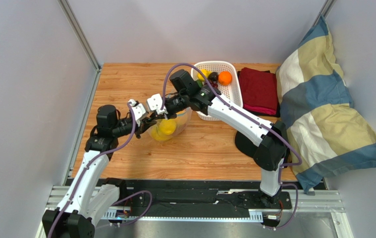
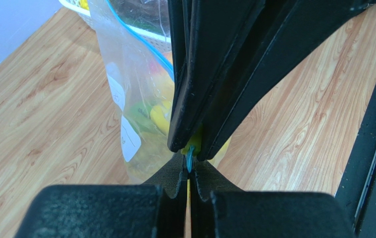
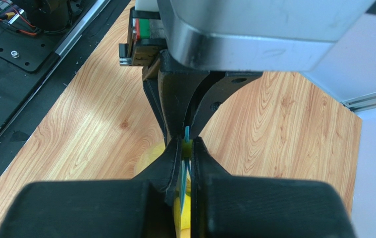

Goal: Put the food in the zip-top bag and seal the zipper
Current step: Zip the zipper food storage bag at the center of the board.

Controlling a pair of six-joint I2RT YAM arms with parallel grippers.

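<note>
The clear zip-top bag [image 1: 179,119] stands on the wooden table with yellow fruit [image 1: 166,128] inside; it also shows in the left wrist view [image 2: 135,94]. My left gripper [image 1: 151,119] and right gripper [image 1: 168,110] meet tip to tip at the bag's mouth. In the left wrist view my left gripper [image 2: 189,166] is shut on the teal-blue zipper [image 2: 190,157]. In the right wrist view my right gripper [image 3: 186,146] is shut on the zipper [image 3: 186,133] too. An orange fruit [image 1: 225,78], dark grapes [image 1: 213,77] and a yellow piece [image 1: 202,75] lie in the white basket [image 1: 234,94].
A folded red towel [image 1: 258,90] lies right of the basket. A striped blue and cream pillow [image 1: 323,109] leans at the right wall. A black object [image 1: 245,145] lies under my right arm. Grey walls close the left and back.
</note>
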